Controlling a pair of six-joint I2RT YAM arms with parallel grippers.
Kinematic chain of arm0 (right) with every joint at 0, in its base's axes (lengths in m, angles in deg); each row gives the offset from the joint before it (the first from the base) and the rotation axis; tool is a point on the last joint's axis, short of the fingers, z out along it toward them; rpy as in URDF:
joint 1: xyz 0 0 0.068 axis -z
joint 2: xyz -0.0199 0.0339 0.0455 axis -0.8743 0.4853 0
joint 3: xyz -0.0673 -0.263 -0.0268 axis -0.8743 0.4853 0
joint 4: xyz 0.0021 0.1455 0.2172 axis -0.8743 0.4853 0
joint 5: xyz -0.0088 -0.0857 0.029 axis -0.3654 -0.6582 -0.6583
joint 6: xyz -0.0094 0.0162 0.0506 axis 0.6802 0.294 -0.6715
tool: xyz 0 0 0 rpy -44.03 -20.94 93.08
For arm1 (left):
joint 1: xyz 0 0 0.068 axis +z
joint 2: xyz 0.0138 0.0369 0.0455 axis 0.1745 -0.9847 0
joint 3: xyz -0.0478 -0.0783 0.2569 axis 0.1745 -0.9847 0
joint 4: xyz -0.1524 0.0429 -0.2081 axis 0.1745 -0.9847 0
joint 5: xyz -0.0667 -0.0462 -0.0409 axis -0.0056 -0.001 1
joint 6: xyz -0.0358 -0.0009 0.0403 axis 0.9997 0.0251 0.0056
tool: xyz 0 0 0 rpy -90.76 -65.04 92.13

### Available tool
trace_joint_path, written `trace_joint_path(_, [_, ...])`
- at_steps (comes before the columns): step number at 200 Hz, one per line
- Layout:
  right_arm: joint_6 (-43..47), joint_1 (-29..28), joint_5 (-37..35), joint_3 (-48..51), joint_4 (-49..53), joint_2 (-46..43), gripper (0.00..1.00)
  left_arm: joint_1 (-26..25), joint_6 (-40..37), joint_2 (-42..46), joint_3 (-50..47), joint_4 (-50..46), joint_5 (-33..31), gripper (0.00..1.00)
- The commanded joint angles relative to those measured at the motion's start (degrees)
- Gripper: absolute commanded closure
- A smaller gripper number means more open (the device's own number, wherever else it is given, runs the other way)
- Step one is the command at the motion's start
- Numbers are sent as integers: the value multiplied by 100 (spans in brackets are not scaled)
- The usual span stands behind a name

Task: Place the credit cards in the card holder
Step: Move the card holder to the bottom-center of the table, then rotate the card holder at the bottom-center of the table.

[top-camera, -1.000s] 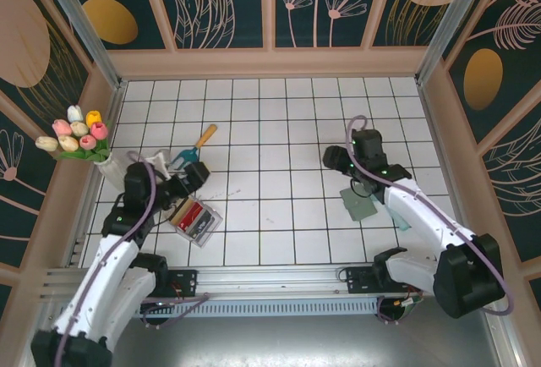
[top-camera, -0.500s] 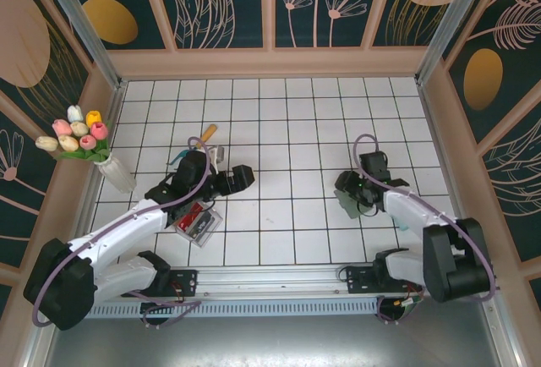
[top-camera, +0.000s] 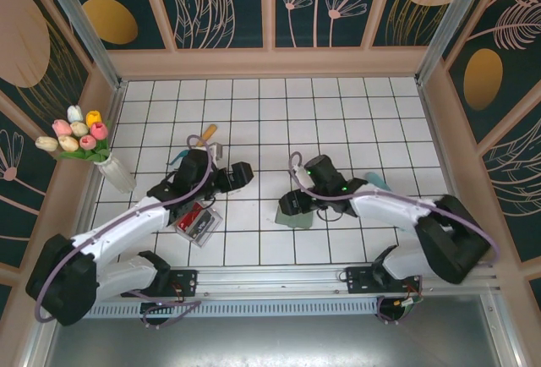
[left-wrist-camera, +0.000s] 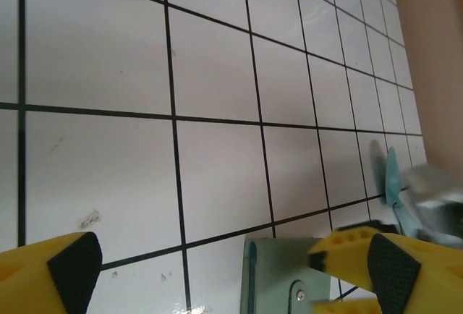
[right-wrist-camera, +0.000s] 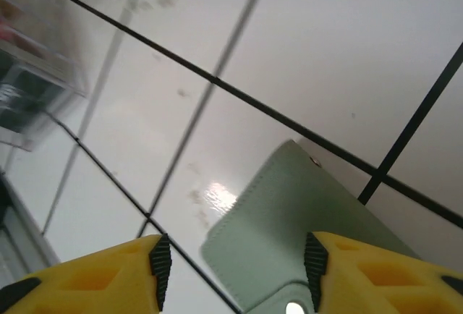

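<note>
1. Two arms meet mid-table in the top view. The left gripper (top-camera: 240, 174) hangs just left of centre, and the right gripper (top-camera: 294, 203) is low at centre, on the holder (top-camera: 297, 219).
2. Left jaws are spread wide with nothing between them. In the left wrist view the black pads (left-wrist-camera: 72, 270) sit at the bottom corners, with bare tile across most of the frame.
3. Right jaws stand partway apart, astride the holder. The right wrist view shows the green flap between the yellow fingers (right-wrist-camera: 155, 263). I cannot tell whether they pinch it or merely straddle it.
4. The cards (top-camera: 194, 217), red and dark, lie in the clear tray (top-camera: 209, 226) at lower left of the top view, well apart from the holder.
5. Here is the relation that matters: the cards lie left of the holder, and the left gripper is between them, just up and right of the tray. The left arm is clearly nearer the cards, so my read is that it fetches while the right arm steadies.
6. The holder's long axis is hard to read, because the right gripper covers part of it from above.
7. The right wrist view adds a small stud near the holder's upper corner and a sliver of tile beside the lower-left finger. The tray is a blur at its upper left.
8. The left wrist view catches the holder's edge at bottom centre.
</note>
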Motion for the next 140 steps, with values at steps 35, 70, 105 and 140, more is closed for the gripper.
trace_joint_path(35, [-1410, -287, -10, 1228, 124, -1392, 67, -312, -620, -1854, 1187, 426, 805, 16])
trace_joint_path(70, [-1884, -617, -79, 1787, -89, -1752, 68, -622, -1003, -3082, 2081, 241, 1044, 23])
trace_joint_path(105, [-2049, -408, -1139, 1795, -3, -1505, 68, -782, -1075, -3847, 2510, 289, 1228, 23])
trace_joint_path(140, [-2265, 93, -1421, 1814, -618, -1068, 70, -885, -792, -4183, 2408, 1122, 1524, 27])
